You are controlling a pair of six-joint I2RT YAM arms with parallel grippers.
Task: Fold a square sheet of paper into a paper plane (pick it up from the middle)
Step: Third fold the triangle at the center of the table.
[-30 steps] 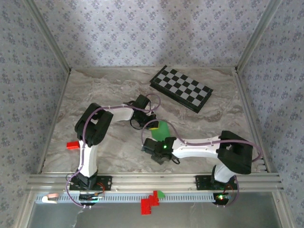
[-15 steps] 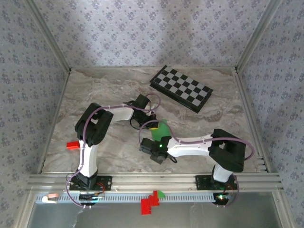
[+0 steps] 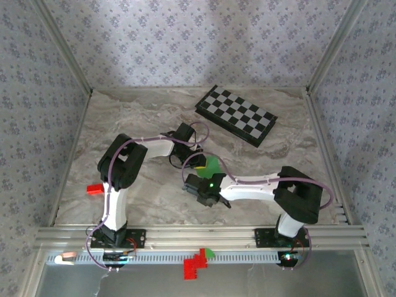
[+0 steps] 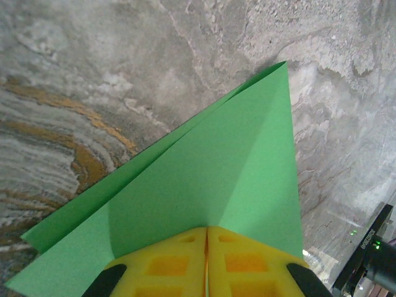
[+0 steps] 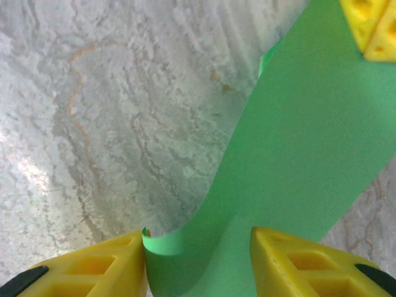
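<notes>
Marbled grey tabletop (image 3: 142, 111) inside wallpapered walls, with a checkerboard (image 3: 236, 114) at 1 o'clock and a small red block (image 3: 94, 189) at 9 o'clock near the left edge. The green paper (image 3: 213, 166) is at the middle of the table, already doubled over – the left wrist view shows two layers (image 4: 235, 185) running to a point at 1 o'clock.

The left gripper (image 3: 197, 162) reaches it from 10 o'clock. Its yellow fingers are pressed together (image 4: 206, 232) and push down on the folded sheet.

The right gripper (image 3: 207, 177) comes in from 3 o'clock with its jaws spread (image 5: 198, 238). A curled lip of the paper (image 5: 309, 142) sits between them, brushing the left-hand finger and apart from the other.

From those jaws the green band runs away toward 1 o'clock, where the left gripper's fingertips (image 5: 371, 25) hold down its far end. So the long axis lies almost straight out from the right jaws. The right arm is the nearer one to the free edge – I judge it need only shut to take hold.
</notes>
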